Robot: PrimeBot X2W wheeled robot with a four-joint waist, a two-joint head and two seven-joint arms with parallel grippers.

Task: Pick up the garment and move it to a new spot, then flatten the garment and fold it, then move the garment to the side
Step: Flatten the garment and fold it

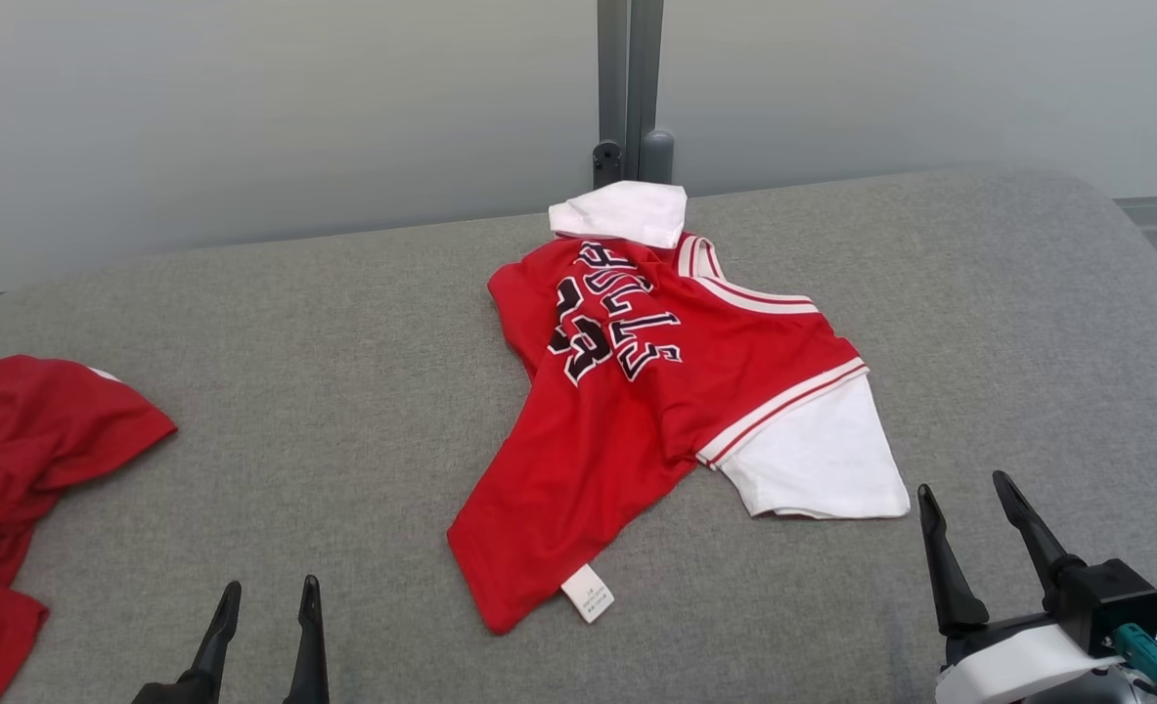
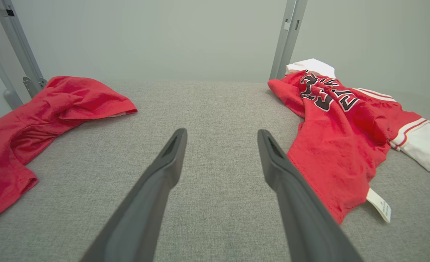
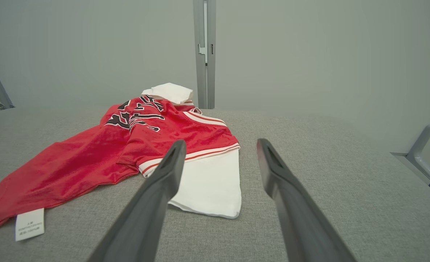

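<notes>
On the grey fabric worktop (image 1: pixel 343 342) we count two garments: a crumpled red, white-sleeved jersey (image 1: pixel 656 391) toward the far edge's middle, and a plain red cloth (image 1: pixel 21 450) at the left edge. Our left gripper (image 1: pixel 272 587) and right gripper (image 1: pixel 962 484) gape empty.

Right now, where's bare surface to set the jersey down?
Free: the grey strip between the crumpled red garment and the Bulls jersey; the right side past its white sleeve; the near edge between the left claw and right claw. Crowded: far left and centre back, by the post.
</notes>
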